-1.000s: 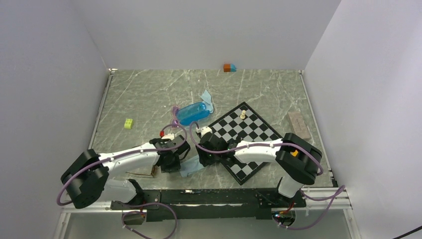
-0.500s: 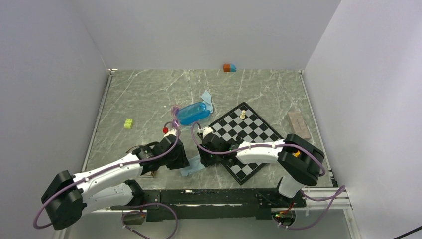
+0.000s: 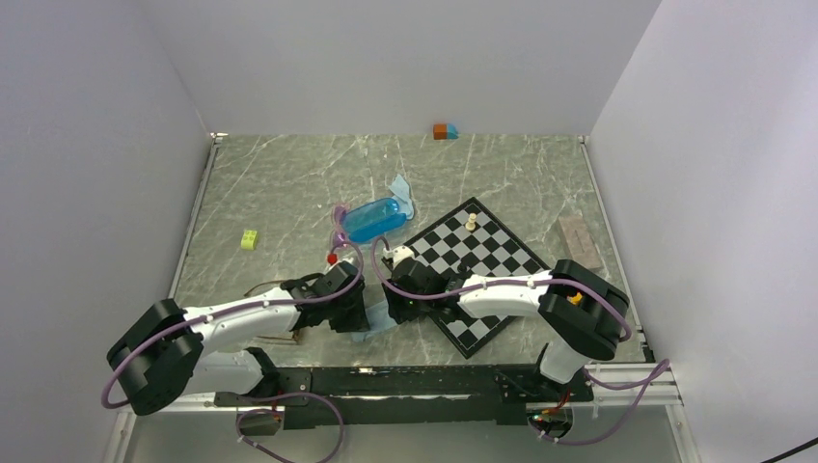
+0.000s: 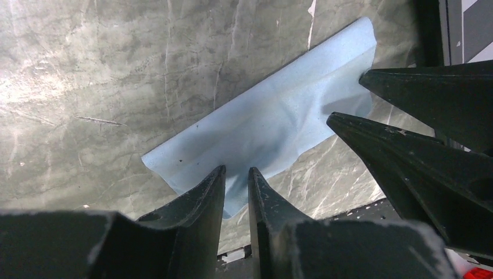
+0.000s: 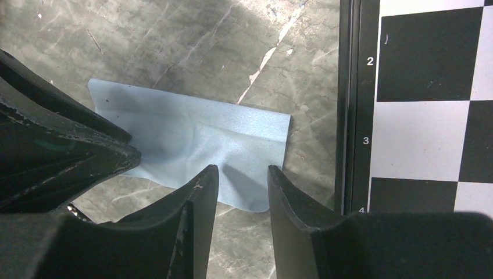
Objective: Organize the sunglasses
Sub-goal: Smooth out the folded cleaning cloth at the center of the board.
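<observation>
A small translucent purple pair of sunglasses [image 3: 340, 212] lies at the left end of the blue case [image 3: 374, 219]. The brown thin-framed pair [image 3: 289, 336] lies near the front edge, partly hidden under my left arm. My left gripper [image 3: 349, 311] [image 4: 236, 170] hovers over the near edge of a flat light-blue cloth [image 4: 267, 122], jaws a narrow gap apart and holding nothing. My right gripper [image 3: 400, 309] [image 5: 241, 170] is open over the same cloth [image 5: 192, 136] from the other side. The two grippers almost touch.
A chessboard [image 3: 482, 275] with a white pawn [image 3: 471, 222] lies just right of the cloth, its black edge [image 5: 349, 104] close to my right fingers. A second cloth [image 3: 400, 188] lies under the case. A green brick [image 3: 250, 239], an orange-blue block [image 3: 445, 131] and a grey block [image 3: 580, 241] lie farther off.
My left gripper has moved right and slightly forward to the cloth's left edge, the arm swinging as it went. My right gripper has stayed at the cloth.
</observation>
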Robot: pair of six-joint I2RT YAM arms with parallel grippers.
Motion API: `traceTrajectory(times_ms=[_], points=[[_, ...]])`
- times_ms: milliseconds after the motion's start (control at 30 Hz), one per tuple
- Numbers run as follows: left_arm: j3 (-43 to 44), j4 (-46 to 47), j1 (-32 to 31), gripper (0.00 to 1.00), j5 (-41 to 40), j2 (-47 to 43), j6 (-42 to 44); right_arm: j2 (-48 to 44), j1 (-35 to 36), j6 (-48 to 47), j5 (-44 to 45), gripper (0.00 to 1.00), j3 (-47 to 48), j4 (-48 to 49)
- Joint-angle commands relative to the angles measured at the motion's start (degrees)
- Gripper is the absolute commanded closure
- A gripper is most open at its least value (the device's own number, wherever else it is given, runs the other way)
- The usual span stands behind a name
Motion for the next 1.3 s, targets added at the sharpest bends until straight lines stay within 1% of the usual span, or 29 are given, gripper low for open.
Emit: traceTrajectory(times_ms=[0, 33, 100, 300, 500, 667, 867, 1100, 1167, 1267], points=[[-3.13, -2.78, 0.34, 0.72, 0.19, 0.47, -0.68, -1.44, -0.06, 0.4, 0.25, 0.59, -1.16, -1.1], [-3.53, -4.3, 0.52, 0.71, 0.21, -0.2, -0.68, -1.35, -0.06, 0.3, 0.25, 0.59, -1.18, -1.14], [-4.02, -6.89, 1.14, 0.7, -2.38, -1.86, -0.43, -1.28, -0.06, 0.23, 0.3, 0.59, -1.1, -1.18], [-3.51, -10.86, 2.41, 0.57, -4.02, -8.43, 1.24, -1.39, -0.11, 0.08, 0.95, 0.59, -0.98, -1.62], [-1.83, -12.51, 2.5, 0.55, -2.97, -12.12, 2.47, -2.5, -0.06, -0.65, -0.02, 0.59, -0.83, -1.12], [-1.26, -14.08, 2.51, 0.54, -4.83, -14.81, -1.03, -4.32, -0.06, -1.31, -0.28, 0.55, 1.33, -1.36], [-4.05, -8.36, 2.28, 0.52, -3.76, -12.49, -7.29, -6.03, -0.06, -0.68, 0.68, 0.52, 2.19, -1.81], [-1.44, -8.31, -0.42, 0.52, -6.62, -7.05, -9.57, -2.97, -0.12, 0.85, 3.37, 0.52, 2.86, -3.39], [-0.92, -9.11, -1.27, 0.54, -7.66, -4.98, -10.2, -2.52, -0.15, 1.11, 4.15, 0.52, 2.95, -3.46], [0.14, -11.36, -1.97, 0.62, -9.51, -1.6, -11.66, -1.89, -0.16, 1.24, 4.01, 0.52, 2.83, -3.16]])
